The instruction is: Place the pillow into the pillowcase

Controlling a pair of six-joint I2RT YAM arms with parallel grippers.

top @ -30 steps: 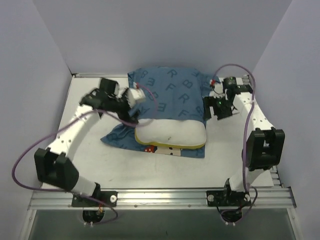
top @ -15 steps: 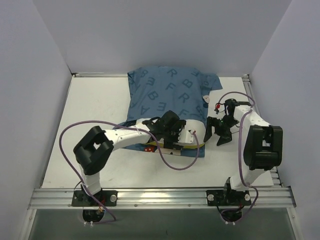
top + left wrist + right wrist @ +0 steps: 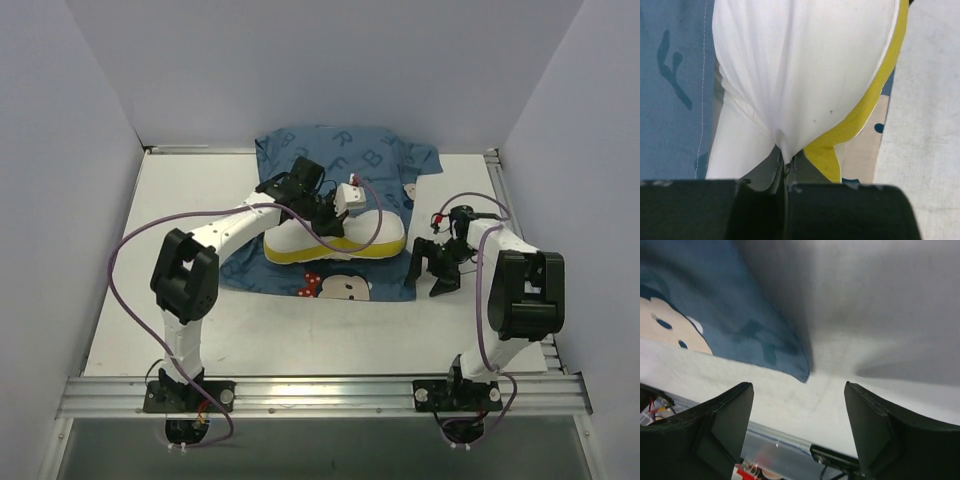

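The white pillow, yellow band along its near edge, lies bunched on top of the blue pillowcase. The pillowcase spreads out behind it and in front of it, where a mouse face with a red bow shows. My left gripper reaches over from the left and is shut on a pinch of the pillow's white fabric beside the yellow band, the left gripper fully closed on it. My right gripper stands open at the pillowcase's near right corner, the right gripper holding nothing, just above the table.
The white table is boxed in by pale walls on three sides. An aluminium rail runs along the near edge by the arm bases. Purple cables loop off both arms.
The left gripper, open a moment ago, has shut on the pillow and drawn it back and up over the pillowcase. The right gripper has dropped slightly near the pillowcase corner.
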